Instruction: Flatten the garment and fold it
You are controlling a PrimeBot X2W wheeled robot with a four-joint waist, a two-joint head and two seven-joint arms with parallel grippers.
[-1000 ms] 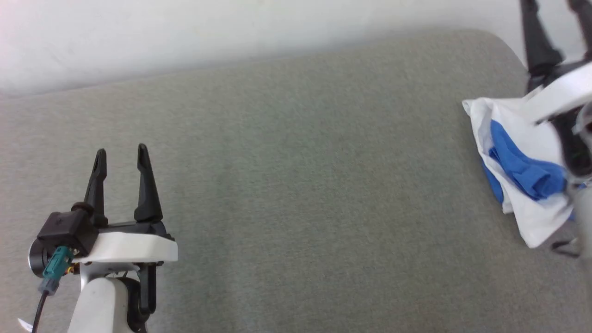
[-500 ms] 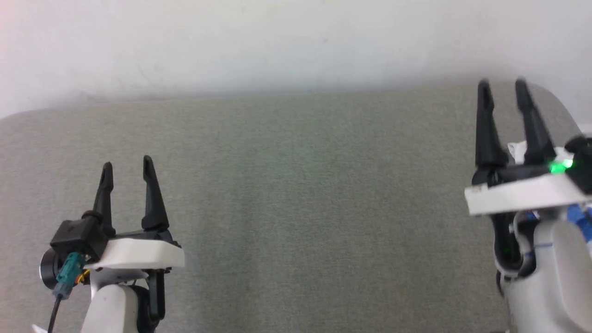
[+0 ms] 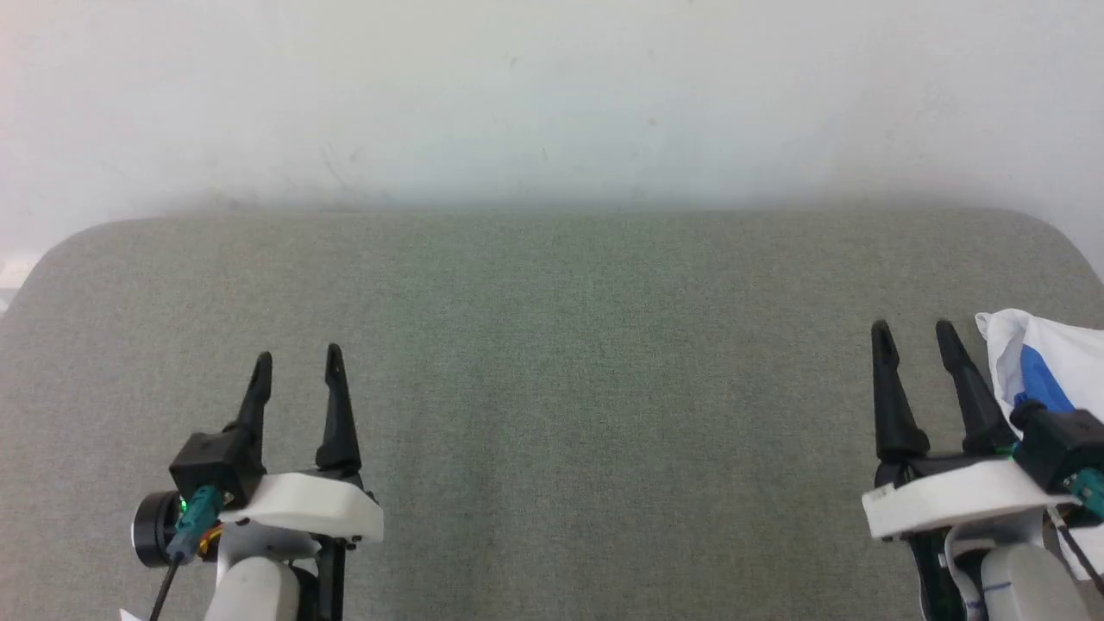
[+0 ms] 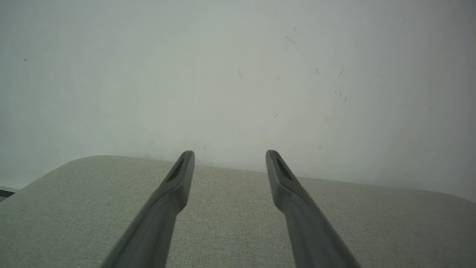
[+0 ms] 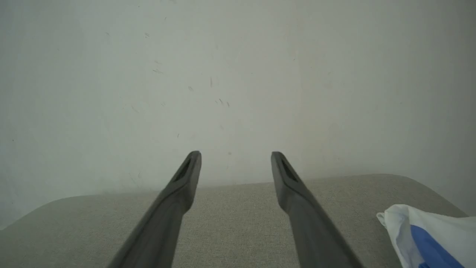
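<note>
Grey fabric-covered tabletop [image 3: 586,371] with rounded far corners, set against a plain white wall [image 3: 552,95] that carries a few faint scuffs.

Left end effector [image 3: 298,355]: fingers spread, nothing between them, poised over the near left of the tabletop and pointing toward the wall. Right end effector [image 3: 912,328]: likewise spread and empty, at the near right.

The garment [image 3: 1056,349] lies just beside the right end effector, on its outer side. It is a crumpled white heap with a blue fold showing, bunched at the right edge of the tabletop and partly hidden by the right wrist. In the right wrist view it sits clear of the gap between the fingers.

The matched, level stance of the two arms reads as a ready posture rather than a grasp. The broad bare middle of the tabletop is judged to be the spreading area. Flattening has not begun. The heap lies nearest the right arm, so that arm is the likelier one to draw it inward first.
</note>
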